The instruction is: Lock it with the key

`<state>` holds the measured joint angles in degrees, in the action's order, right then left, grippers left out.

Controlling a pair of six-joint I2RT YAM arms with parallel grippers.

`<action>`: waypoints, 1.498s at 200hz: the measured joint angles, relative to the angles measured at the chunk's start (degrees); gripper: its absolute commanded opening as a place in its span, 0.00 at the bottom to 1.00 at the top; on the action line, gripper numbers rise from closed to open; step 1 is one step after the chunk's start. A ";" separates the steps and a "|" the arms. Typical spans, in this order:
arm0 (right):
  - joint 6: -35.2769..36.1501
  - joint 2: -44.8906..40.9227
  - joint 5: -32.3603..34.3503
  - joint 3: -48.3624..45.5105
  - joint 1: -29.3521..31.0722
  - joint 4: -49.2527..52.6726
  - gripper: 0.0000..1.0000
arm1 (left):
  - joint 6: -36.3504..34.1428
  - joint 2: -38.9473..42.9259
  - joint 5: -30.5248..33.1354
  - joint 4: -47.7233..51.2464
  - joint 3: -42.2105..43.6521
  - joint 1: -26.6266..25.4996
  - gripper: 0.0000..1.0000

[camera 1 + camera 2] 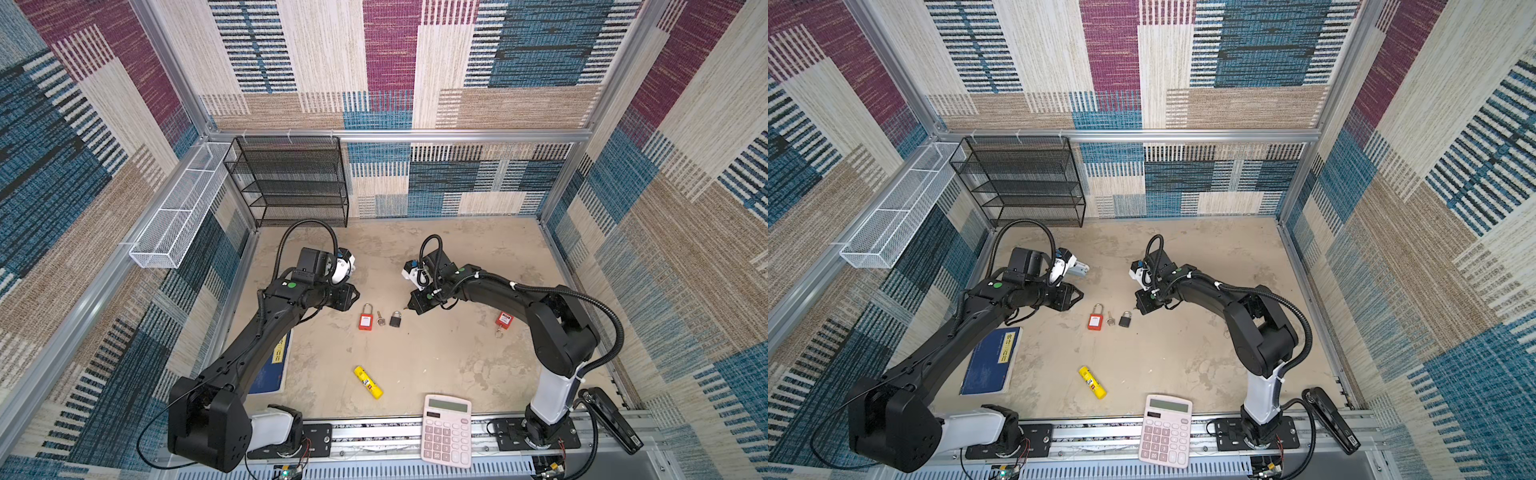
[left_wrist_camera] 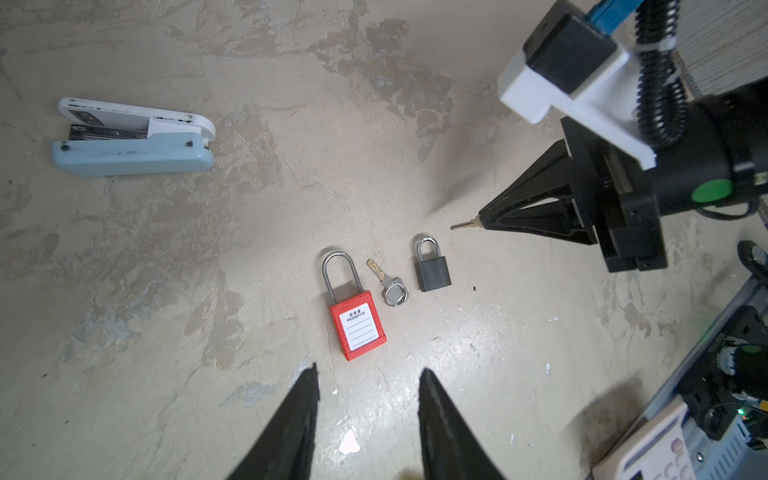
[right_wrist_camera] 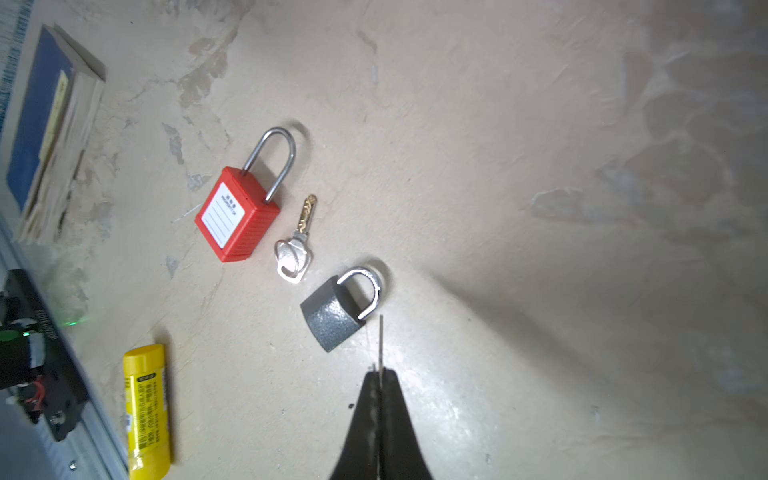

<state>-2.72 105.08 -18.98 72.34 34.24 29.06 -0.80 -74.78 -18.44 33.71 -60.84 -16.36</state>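
I've got my right gripper (image 3: 379, 372) pinched tight on the key (image 3: 380, 340), black padlock (image 3: 334, 318) just ahead of its tip, shackle end nearest, so next, I reckon, my parted, empty left gripper (image 2: 370, 374) must turn the keyway toward it.

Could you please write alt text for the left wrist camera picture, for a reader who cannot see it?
The right gripper, shut on a small key, points it toward a dark padlock on the table. Beside it lie a loose key and a red padlock, with the left gripper open near them; a stapler lies apart.
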 measured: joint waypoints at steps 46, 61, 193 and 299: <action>2.78 -0.42 11.39 -0.39 3.32 0.81 0.00 | 0.15 0.55 0.02 0.09 0.00 0.11 0.42; 3.50 -0.42 14.53 -0.26 4.33 1.22 0.00 | 0.15 1.33 0.04 0.11 0.26 0.22 0.43; 9.97 0.68 41.33 -2.62 17.25 -0.31 0.00 | 2.29 9.42 -1.31 3.26 4.52 8.46 0.44; 13.05 4.39 43.89 -1.46 19.80 -2.16 0.28 | 2.32 10.80 -2.47 4.22 5.18 9.22 0.44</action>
<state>10.33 109.47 24.91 70.87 54.04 26.89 1.52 -63.99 -20.91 37.93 -55.66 -7.14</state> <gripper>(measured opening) 0.176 0.438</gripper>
